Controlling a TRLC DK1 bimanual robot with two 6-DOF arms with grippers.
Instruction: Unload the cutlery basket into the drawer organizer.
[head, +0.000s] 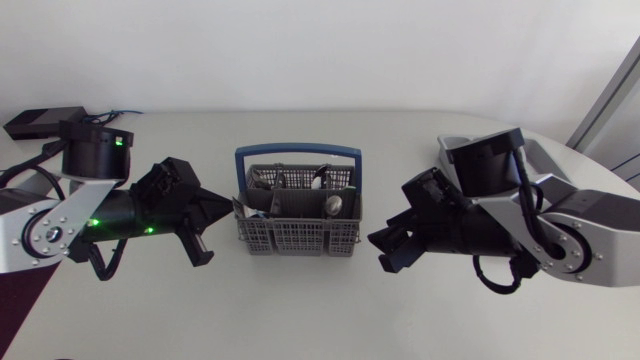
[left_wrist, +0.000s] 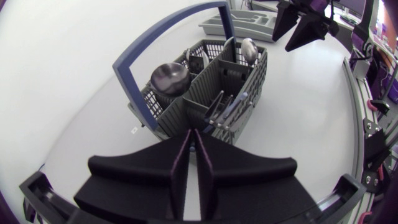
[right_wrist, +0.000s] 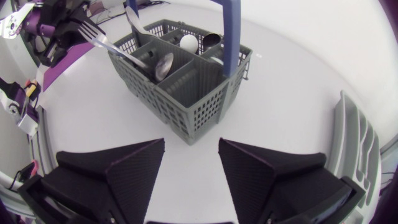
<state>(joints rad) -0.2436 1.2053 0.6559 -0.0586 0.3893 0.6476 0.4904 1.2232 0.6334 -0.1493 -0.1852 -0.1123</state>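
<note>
Cutlery basket (head: 297, 232): grey mesh with a blue handle (head: 297, 150), standing upright mid-bench (head: 300, 310) between the two arms.
Contents: spoons (head: 335, 205) and a fork (right_wrist: 93, 31) stand in its compartments.
Drawer organizer (left_wrist: 211, 25): grey tray by the right arm, well apart from the basket.
Left pincer (head: 230, 207): fingers pressed together, holding nothing, its tip just beside the basket's left end.
Right pincer (head: 383, 252): fingers spread, nothing between them, near the basket's right end without touching it.
</note>
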